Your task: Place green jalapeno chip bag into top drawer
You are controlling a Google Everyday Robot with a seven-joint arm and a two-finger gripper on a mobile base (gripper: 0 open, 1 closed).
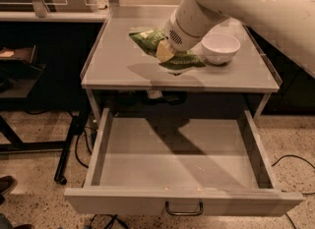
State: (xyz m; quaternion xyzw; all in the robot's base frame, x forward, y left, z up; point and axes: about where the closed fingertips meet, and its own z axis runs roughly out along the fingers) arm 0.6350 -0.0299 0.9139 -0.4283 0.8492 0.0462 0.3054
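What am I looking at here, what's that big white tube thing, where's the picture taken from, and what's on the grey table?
The white tube is a robot's arm, reaching in from the upper right. A single camera looks down from the front. At the arm's end, the gripper has its fingers closed on a green jalapeno chip bag, seemingly raised just above the grey table, where its shadow falls. A white bowl stands beside it. Below, the top drawer is pulled open, with nothing inside.
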